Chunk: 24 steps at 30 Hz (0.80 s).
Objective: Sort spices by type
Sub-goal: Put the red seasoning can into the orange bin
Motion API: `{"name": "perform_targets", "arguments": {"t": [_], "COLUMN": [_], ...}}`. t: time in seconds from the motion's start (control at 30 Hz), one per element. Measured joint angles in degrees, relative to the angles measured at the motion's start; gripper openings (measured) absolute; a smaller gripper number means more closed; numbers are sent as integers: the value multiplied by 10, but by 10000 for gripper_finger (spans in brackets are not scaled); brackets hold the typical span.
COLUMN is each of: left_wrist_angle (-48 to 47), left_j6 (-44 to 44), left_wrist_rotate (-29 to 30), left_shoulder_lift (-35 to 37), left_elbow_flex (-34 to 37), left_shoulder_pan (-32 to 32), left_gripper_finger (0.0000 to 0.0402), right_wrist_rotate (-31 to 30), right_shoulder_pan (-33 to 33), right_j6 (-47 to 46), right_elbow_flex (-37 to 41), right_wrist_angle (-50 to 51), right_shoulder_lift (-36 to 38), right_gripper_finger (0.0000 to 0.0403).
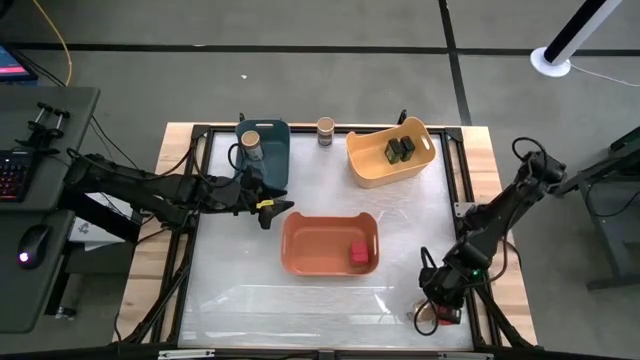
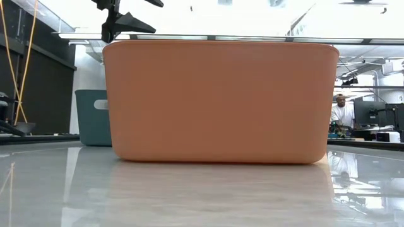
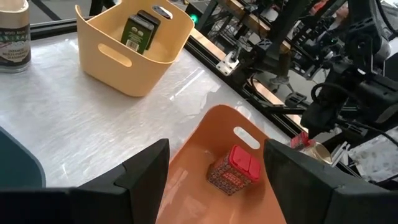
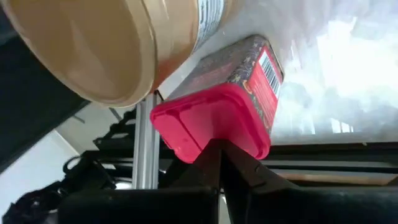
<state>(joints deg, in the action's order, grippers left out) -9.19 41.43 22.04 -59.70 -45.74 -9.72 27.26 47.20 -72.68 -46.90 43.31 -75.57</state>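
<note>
My left gripper [image 1: 268, 210] hangs open over the left rim of the orange bin [image 1: 300, 262] and touches nothing. Through its fingers [image 3: 149, 165] I see a red tin [image 3: 233, 169] lying in that bin. The blue bin [image 1: 275, 160] holds a tan-lidded jar [image 1: 250, 142]. Another jar [image 1: 325, 130] stands on the table by the far edge. Two dark containers [image 1: 400, 150] sit in the yellow bin [image 1: 372, 170]. My right gripper [image 1: 440, 312] is low at the near right corner, shut, beside a second red tin [image 4: 249, 81] and a jar [image 4: 93, 43], both standing upright. My right gripper's shut fingertips [image 4: 217, 158] stand against the edge of the red tin's lid [image 4: 205, 121]. They come steeply down from above toward the lid end. The tin stands upright on the table with the jar against it. Whether the tips press it or only meet it, I cannot tell.
The orange bin [image 2: 221, 101] fills the low view, with the blue bin [image 2: 95, 116] behind it on the left. A metal frame [image 1: 462, 210] runs along the table's right edge near my right arm. A person [image 2: 344, 112] sits in the room beyond. Bare tabletop lies along the near edge.
</note>
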Motion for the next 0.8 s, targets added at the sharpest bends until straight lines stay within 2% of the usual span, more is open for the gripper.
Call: {"name": "perform_targets", "arguments": {"t": [0.2, 0.37, 0.6, 0.8], "left_wrist_angle": [0, 0, 0, 0], "left_j6": [0, -1, -1, -1], "left_wrist_rotate": [0, 2, 3, 9], "left_shoulder_lift": [0, 0, 0, 0], "left_elbow_flex": [0, 0, 0, 0], "left_shoulder_pan": [0, 0, 0, 0], "left_gripper_finger": [245, 245, 245, 245], "right_wrist_rotate": [20, 10, -84, -176], "right_shoulder_pan": [-6, -35, -108, -199], "right_j6": [21, 24, 51, 83], "right_elbow_flex": [-4, -4, -2, -1], "right_wrist_angle": [-7, 26, 136, 204], "right_shoulder_lift": [-41, -39, 9, 46], "right_gripper_finger": [0, 0, 0, 0]}}
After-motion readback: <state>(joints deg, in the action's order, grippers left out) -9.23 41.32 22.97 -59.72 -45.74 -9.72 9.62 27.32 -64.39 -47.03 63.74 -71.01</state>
